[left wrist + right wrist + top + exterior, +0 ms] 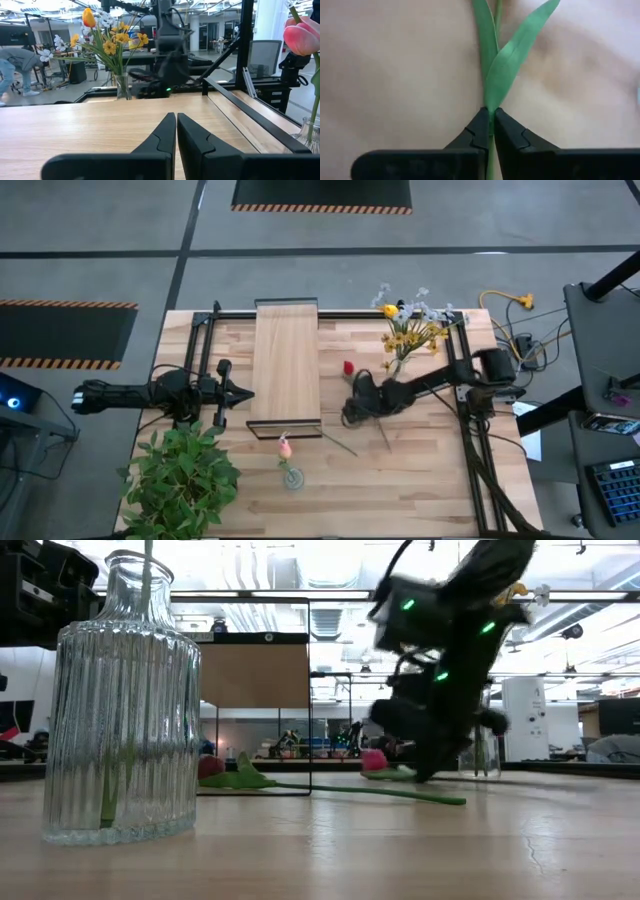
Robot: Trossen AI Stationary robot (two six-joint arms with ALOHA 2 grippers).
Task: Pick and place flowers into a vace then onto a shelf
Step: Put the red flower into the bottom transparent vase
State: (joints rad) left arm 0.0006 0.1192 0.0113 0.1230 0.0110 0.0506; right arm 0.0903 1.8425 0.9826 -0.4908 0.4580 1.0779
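My right gripper is shut on a green-stemmed tulip right of the shelf, and its red bloom shows just beyond the gripper. A second flower lies on the table with its stem toward the near edge. The ribbed glass vase stands near the front edge and holds a pink tulip. More flowers stand bunched in a vase at the far right. My left gripper is shut and waits beside the shelf's left edge. My right gripper pinches the tulip's stem between its two fingertips, just where two long leaves branch off. The fingers slant down from the table's right side and lie across the stem. Whether the flower is clear of the table cannot be told.
A bushy leafy plant fills the near left corner. The black metal frame runs along the table's right side and far edge. Yellow cables lie beyond the far right corner.
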